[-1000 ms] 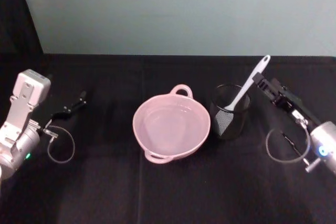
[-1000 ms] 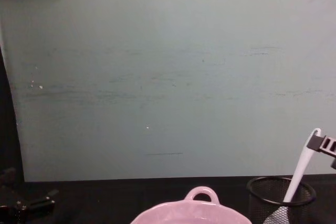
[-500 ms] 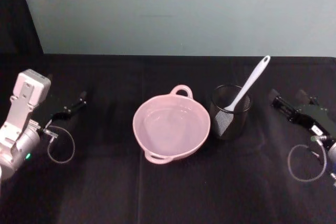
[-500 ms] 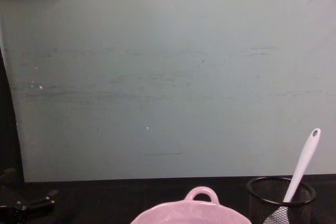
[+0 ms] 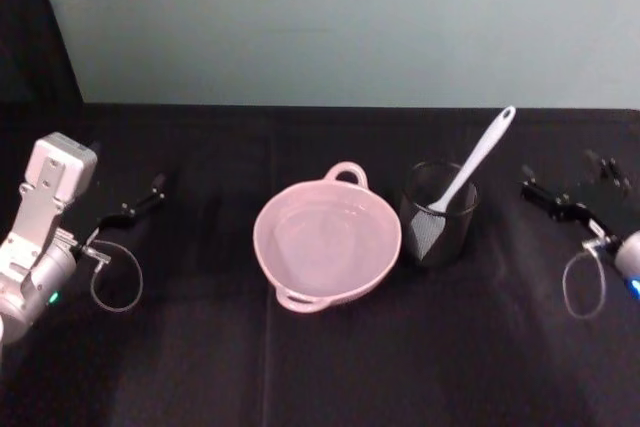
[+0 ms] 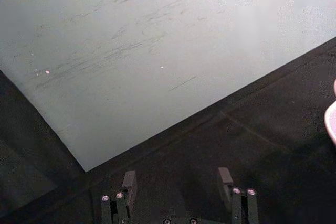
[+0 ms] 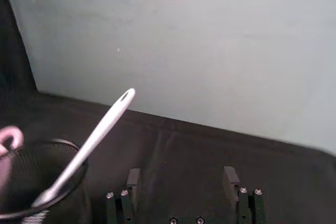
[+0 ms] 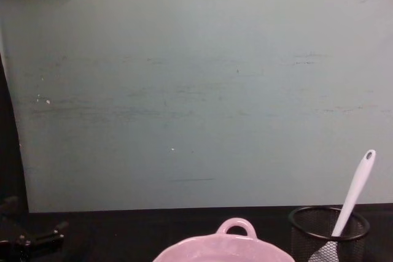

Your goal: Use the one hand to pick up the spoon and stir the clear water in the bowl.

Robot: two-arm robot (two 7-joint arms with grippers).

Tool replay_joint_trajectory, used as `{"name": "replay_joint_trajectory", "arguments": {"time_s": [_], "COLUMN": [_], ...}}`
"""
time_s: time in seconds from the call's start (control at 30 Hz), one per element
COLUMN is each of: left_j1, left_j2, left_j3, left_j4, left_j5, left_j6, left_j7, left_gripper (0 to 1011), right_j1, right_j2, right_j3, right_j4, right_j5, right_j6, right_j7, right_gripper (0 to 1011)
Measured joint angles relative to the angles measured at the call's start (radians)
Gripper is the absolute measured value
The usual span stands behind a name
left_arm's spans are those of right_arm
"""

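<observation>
The white spoon [image 5: 480, 159] stands tilted in a black wire-mesh cup [image 5: 438, 215], its handle leaning up to the right; it also shows as spoon [image 7: 95, 139] and spoon [image 8: 354, 193]. Left of the cup sits the pale pink bowl [image 5: 270, 265], with a faint sheen of water [image 5: 325, 239] inside. My right gripper [image 5: 574, 183] hovers open to the right of the cup, apart from the spoon, with nothing between its fingers [image 7: 134, 178]. My left gripper [image 5: 140, 199] rests open at the far left over the black cloth.
A black cloth covers the table up to a pale green wall. The mesh cup [image 8: 328, 228] stands close beside the bowl [image 8: 236, 227]. Cable loops hang by both wrists. Open cloth lies in front of the bowl and on either side.
My right gripper was at the spoon's handle a second ago; it has drawn back to the right. The spoon stays in the cup. The left arm has not moved.
</observation>
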Motion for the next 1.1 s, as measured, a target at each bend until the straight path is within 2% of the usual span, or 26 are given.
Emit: {"name": "replay_joint_trajectory", "arguments": {"time_s": [0.03,0.1,0.13,0.17,0.27,0.4,1.1], "left_j1": [0.000,0.000,0.000,0.000,0.000,0.000,0.000], "left_j2": [0.000,0.000,0.000,0.000,0.000,0.000,0.000], "left_j3": [0.000,0.000,0.000,0.000,0.000,0.000,0.000], "left_j4": [0.000,0.000,0.000,0.000,0.000,0.000,0.000], "left_j5": [0.000,0.000,0.000,0.000,0.000,0.000,0.000], "left_j6": [0.000,0.000,0.000,0.000,0.000,0.000,0.000], "left_j7": [0.000,0.000,0.000,0.000,0.000,0.000,0.000], "left_gripper": [1011,1011,1011,1011,1011,1011,1011], "right_j1": [0.012,0.048,0.048,0.059,0.071,0.077,0.075], "right_j2": [0.000,0.000,0.000,-0.003,-0.008,-0.016,-0.013], "right_j3": [-0.011,-0.044,-0.044,-0.057,-0.073,-0.082,-0.079], "right_j4": [0.015,0.062,0.062,0.080,0.104,0.118,0.113], "right_j5": [-0.022,-0.095,-0.095,-0.123,-0.168,-0.201,-0.190], "right_j6": [-0.007,-0.033,-0.033,-0.045,-0.058,-0.071,-0.067], "right_j7": [0.000,0.006,0.006,0.009,0.008,0.006,0.006], "right_gripper": [1003,1003,1003,1002,1003,1002,1002]}}
